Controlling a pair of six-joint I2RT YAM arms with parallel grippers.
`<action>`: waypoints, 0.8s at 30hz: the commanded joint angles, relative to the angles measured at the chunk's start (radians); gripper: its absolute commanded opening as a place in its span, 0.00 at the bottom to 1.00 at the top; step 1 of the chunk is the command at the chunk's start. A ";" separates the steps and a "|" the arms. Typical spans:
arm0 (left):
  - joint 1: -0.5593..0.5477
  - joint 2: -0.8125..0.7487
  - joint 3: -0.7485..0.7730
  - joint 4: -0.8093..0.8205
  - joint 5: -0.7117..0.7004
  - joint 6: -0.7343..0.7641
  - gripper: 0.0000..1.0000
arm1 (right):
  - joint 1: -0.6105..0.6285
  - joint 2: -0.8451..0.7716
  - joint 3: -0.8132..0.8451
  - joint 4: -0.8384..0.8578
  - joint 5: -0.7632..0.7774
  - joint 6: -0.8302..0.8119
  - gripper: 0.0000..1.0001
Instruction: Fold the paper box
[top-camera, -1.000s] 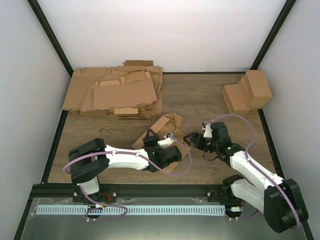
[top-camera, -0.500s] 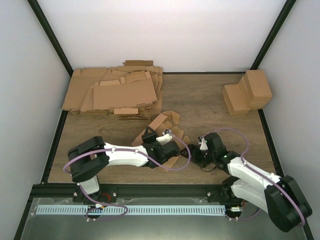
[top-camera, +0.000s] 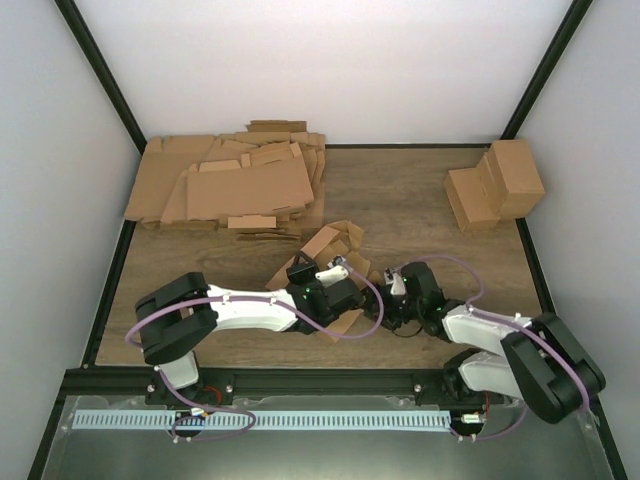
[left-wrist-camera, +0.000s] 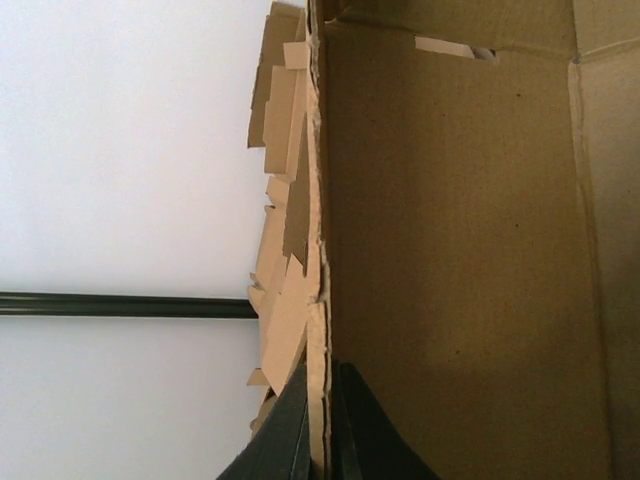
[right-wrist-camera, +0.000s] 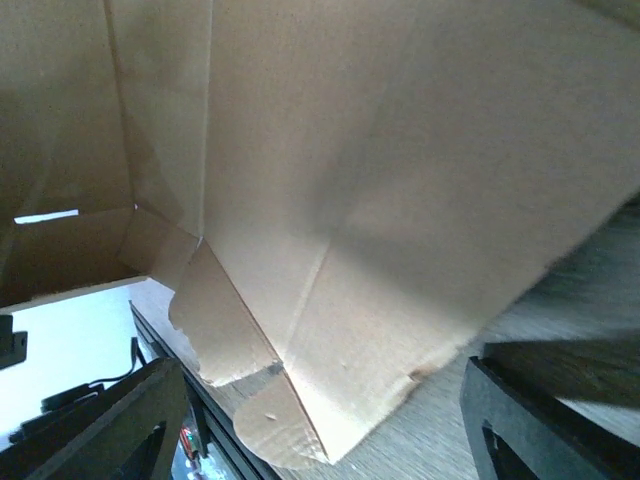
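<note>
Top external: left end effector pinches the paper box; right end effector, spread wide, lies low beside it.

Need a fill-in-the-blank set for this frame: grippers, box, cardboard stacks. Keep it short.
1. The left gripper is ___ (open/shut) on a wall of the paper box.
2. The right gripper is ___ (open/shut), facing the box.
3. The heap of flat cardboard sheets lies at the far ___ corner of the table.
4. The finished cardboard cuboids stand at its far ___ corner.
Missing words: shut; open; left; right.
</note>
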 joint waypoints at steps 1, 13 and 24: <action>-0.015 0.004 0.031 0.072 -0.003 0.056 0.04 | 0.010 0.084 0.006 0.078 0.008 0.036 0.78; -0.028 0.023 0.048 0.125 0.028 0.115 0.04 | 0.010 0.212 0.024 0.175 0.006 -0.007 0.75; -0.021 0.021 0.016 0.187 0.048 0.167 0.04 | 0.010 0.341 0.069 0.242 -0.012 -0.046 0.71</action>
